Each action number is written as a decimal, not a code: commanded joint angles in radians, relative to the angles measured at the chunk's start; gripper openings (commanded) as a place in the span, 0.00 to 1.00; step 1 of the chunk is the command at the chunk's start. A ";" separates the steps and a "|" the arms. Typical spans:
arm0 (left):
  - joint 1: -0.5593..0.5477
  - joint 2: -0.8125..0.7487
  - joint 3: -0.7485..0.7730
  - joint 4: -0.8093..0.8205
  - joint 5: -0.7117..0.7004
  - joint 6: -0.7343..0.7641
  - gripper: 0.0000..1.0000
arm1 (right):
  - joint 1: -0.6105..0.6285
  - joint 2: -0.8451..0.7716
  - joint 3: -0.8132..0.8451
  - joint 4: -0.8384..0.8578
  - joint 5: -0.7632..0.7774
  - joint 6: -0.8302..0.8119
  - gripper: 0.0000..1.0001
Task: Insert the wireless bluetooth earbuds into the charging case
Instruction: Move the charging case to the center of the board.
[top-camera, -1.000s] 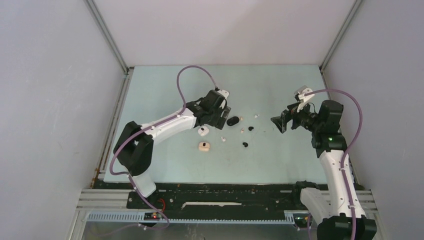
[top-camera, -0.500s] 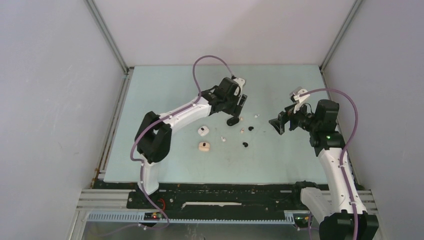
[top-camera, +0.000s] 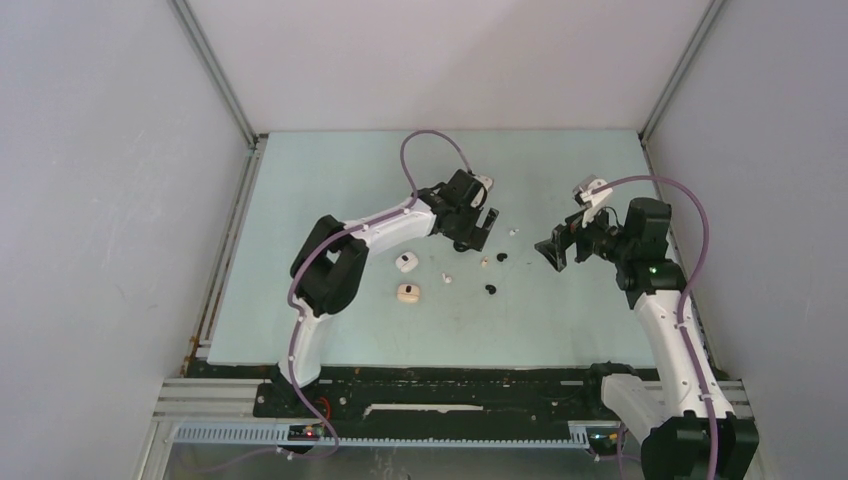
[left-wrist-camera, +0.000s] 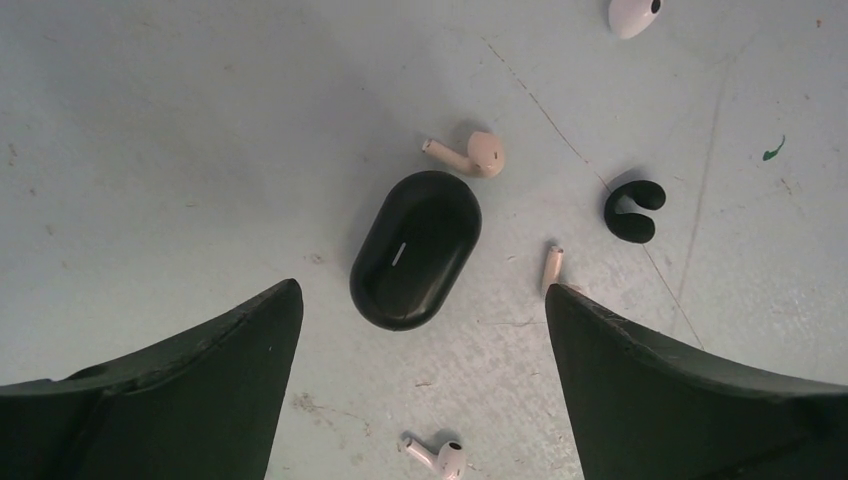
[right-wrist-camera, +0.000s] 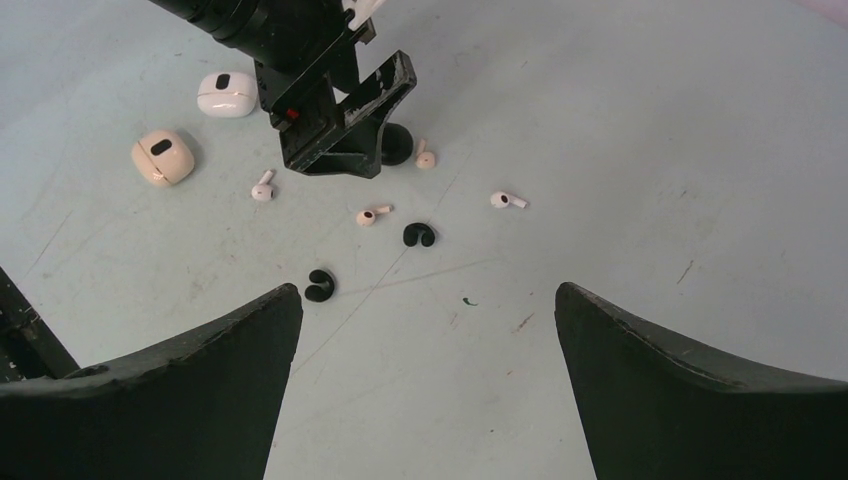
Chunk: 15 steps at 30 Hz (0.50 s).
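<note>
The charging case (left-wrist-camera: 415, 250) is lying directly under the wide-open left gripper (left-wrist-camera: 422, 293), long axis slanting nearly crosswise to its closing line; the right gripper (right-wrist-camera: 425, 290), equally wide, is hanging farther off.

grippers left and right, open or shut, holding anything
Left gripper: open, empty, above the glossy black oval charging case.
Right gripper: open, empty.

Pale blue-green table mat (top-camera: 330, 190) fills the cell floor, scuffed, with a thin scratch line (left-wrist-camera: 530, 95) and a small green paint speck (left-wrist-camera: 772, 151) on it. White panel walls (top-camera: 100, 200) stand left, right and far. Aluminium corner posts (top-camera: 215, 75) stand at the far corners. A black base plate (top-camera: 450, 385) runs along the near edge, with a grey slotted cable duct (top-camera: 440, 436) nearer still.
</note>
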 joint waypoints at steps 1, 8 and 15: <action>-0.004 0.017 0.034 0.031 0.064 -0.050 0.96 | 0.008 0.011 0.018 -0.002 0.011 -0.023 1.00; -0.006 0.027 0.014 0.080 0.161 -0.117 0.94 | 0.004 0.015 0.018 -0.005 0.007 -0.024 1.00; -0.023 -0.022 -0.032 0.092 0.197 -0.140 0.90 | 0.005 0.018 0.018 -0.005 0.005 -0.028 1.00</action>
